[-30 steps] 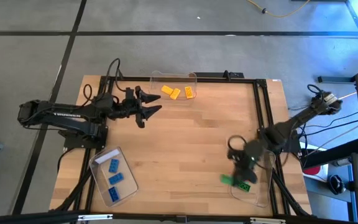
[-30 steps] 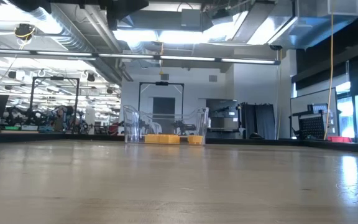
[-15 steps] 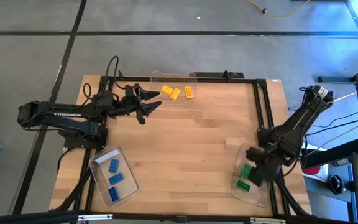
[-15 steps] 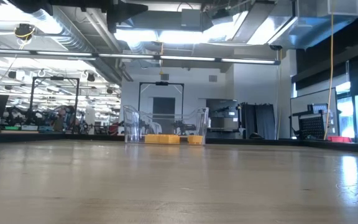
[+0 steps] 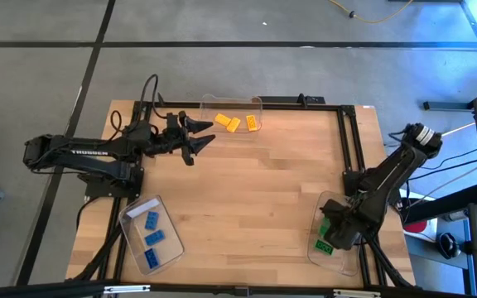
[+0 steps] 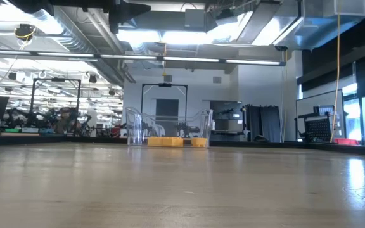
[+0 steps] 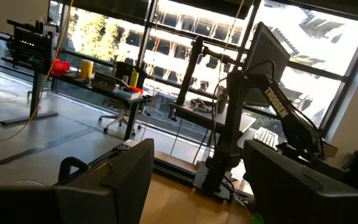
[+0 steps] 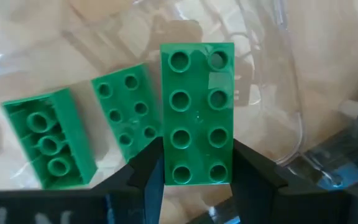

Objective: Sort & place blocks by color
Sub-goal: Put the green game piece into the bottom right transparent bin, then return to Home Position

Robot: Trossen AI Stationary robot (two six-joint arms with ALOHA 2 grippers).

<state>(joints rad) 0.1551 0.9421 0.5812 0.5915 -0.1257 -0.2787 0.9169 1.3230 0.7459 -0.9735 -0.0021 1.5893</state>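
Right end effector [image 5: 331, 233] carried its gripped green block [image 8: 197, 112] over the 5 o'clock tray [image 5: 350, 263], long axis along the fingers; left end effector [image 5: 203, 136] open, idle.

Table [image 5: 255, 190] middle lies open; clear trays [image 5: 151, 236] and arms crowd its edges.

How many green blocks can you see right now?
3. One green block is clamped in the right gripper over the clear tray; two more lie inside that tray.
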